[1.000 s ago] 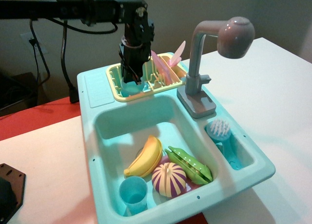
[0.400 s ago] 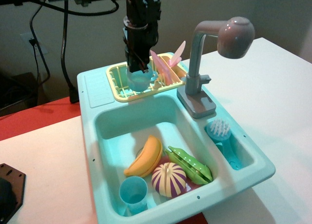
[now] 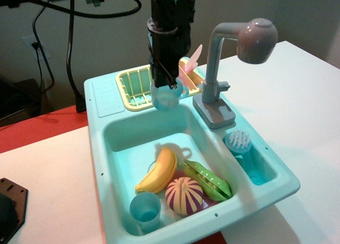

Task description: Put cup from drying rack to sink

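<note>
While gripper (image 3: 166, 80) pinches cup (image 3: 167, 97) above sink (image 3: 101, 143), white table (image 3: 297, 100), red edge, dim wall behind

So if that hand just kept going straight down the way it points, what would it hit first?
Probably the bare floor at the back of the sink, near the banana. The hand points down, holding the cup above the basin's back edge. Depth is hard to judge from this one view.
</note>
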Controlling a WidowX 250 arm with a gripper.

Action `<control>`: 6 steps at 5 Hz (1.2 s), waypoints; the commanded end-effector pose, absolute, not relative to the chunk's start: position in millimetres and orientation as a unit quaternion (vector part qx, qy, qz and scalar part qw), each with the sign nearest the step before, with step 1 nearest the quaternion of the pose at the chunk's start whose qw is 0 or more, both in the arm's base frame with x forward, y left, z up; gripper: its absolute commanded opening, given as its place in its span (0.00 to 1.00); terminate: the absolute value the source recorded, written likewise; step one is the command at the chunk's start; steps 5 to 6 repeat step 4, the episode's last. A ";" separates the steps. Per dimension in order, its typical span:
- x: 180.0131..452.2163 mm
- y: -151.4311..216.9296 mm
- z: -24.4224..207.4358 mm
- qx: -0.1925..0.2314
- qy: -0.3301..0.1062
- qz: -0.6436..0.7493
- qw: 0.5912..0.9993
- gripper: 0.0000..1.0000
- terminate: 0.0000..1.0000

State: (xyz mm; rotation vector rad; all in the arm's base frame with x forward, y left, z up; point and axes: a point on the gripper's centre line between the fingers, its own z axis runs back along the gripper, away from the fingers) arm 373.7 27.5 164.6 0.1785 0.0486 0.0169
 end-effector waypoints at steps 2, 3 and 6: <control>363.3 0.7 161.1 0.047 0.010 0.033 0.998 0.00 0.00; 359.2 -0.9 148.8 0.046 0.017 0.044 0.998 0.00 0.00; 354.3 -0.1 137.3 0.049 0.023 0.056 0.997 0.00 1.00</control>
